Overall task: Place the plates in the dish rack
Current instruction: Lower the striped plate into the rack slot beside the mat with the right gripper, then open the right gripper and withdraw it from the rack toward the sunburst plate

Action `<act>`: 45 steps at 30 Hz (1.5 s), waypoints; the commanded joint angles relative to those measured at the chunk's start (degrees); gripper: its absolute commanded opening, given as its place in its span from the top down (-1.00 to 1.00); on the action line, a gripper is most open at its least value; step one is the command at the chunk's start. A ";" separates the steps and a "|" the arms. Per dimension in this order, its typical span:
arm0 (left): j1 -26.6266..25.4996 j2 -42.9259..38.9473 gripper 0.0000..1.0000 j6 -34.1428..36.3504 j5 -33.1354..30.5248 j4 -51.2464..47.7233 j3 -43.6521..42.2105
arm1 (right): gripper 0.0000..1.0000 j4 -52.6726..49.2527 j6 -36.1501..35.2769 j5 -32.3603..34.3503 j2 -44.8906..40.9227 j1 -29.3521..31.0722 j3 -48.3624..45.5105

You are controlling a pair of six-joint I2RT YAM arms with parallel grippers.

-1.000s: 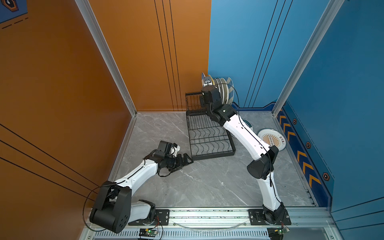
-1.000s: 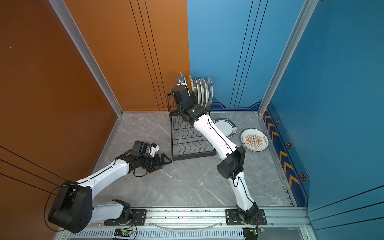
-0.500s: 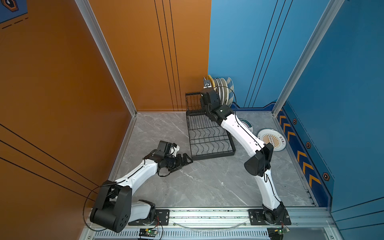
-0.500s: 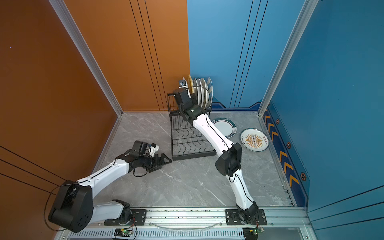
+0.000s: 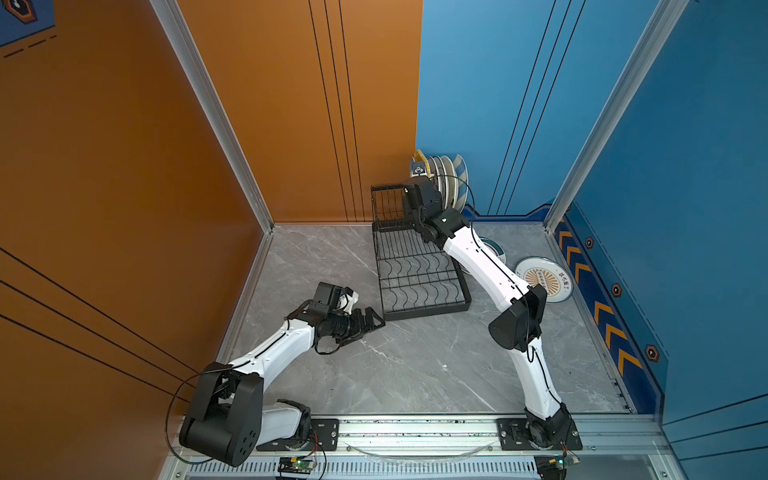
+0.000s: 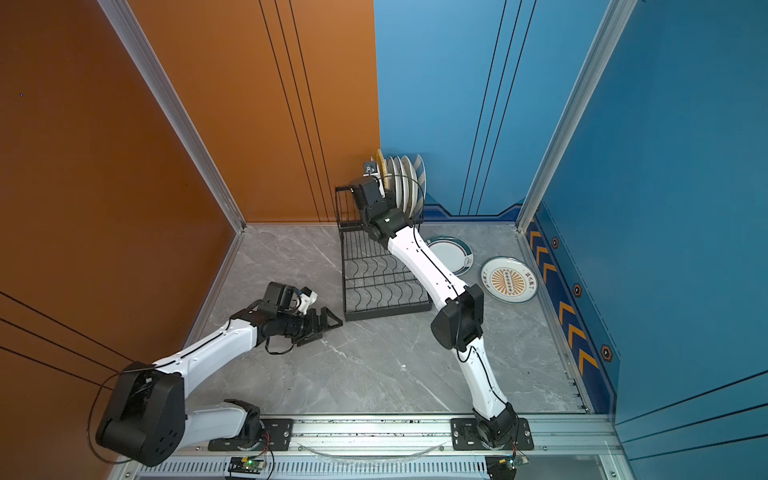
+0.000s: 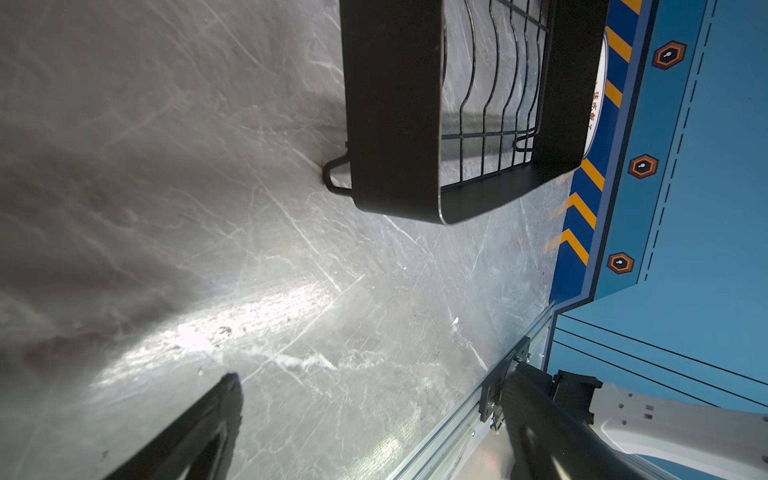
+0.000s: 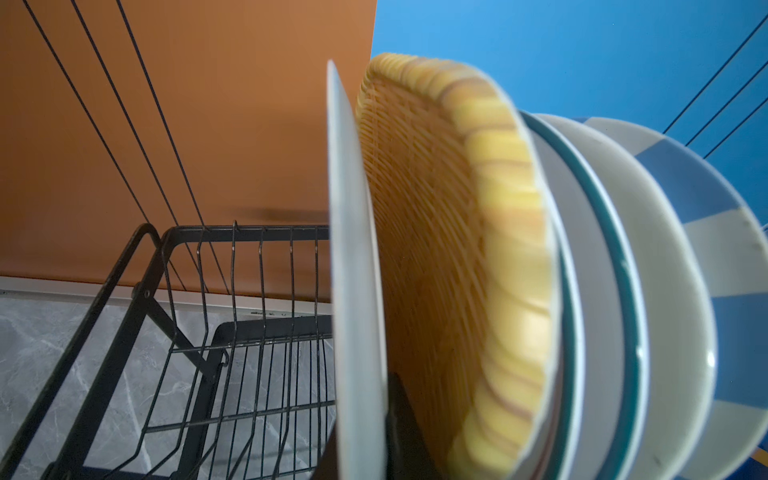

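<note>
The right pincer (image 8: pixel 368 409) sits at the lower rim of a thin white plate (image 8: pixel 357 249) that stands on edge. One dark finger lies against the plate's face and the other is hidden behind it, so whether the jaws are clamped or already letting go cannot be told. Over the last second this arm has come down. The plate hung clear above the row a second ago and now stands level with its neighbours, seemingly seated in the raised tier of the dish rack (image 5: pixel 424 308). Just past the visible finger leans the yellow woven plate (image 8: pixel 440 249), and beyond that a teal-rimmed plate (image 8: pixel 602 291) and a blue-striped plate (image 8: pixel 685 187), all upright. On the pincer's other side the tier's bars are bare, and below it the long wavy grid holds nothing. Back along the arm, two plates lie flat on the table (image 5: pixel 415 374): a green-rimmed plate (image 6: pixel 459 251) partly under the forearm and a sunburst plate (image 6: pixel 509 279) beside it. The left pincer (image 5: pixel 365 329) has not moved; it rests wide and empty near the rack's front corner, well apart from the right. The placement looks nearly done: release, withdraw without knocking the row, then fetch the two remaining
</note>
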 commanded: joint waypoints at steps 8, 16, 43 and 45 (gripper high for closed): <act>0.56 -2.28 -0.96 0.15 0.81 -0.90 -1.32 | 0.52 -2.61 0.05 1.07 -2.24 0.53 0.90; 0.28 -2.98 -0.96 -0.12 0.80 -0.89 -1.58 | 0.34 -2.50 -0.20 2.14 -7.29 1.65 -3.30; -4.28 -2.84 -0.96 -0.38 -1.42 -0.46 0.18 | -0.21 -4.58 25.36 -20.75 -47.81 -12.55 -57.97; -4.63 -2.50 -0.96 -0.48 -1.57 -0.28 0.44 | -0.25 -3.28 26.91 -23.45 -49.64 -16.07 -61.88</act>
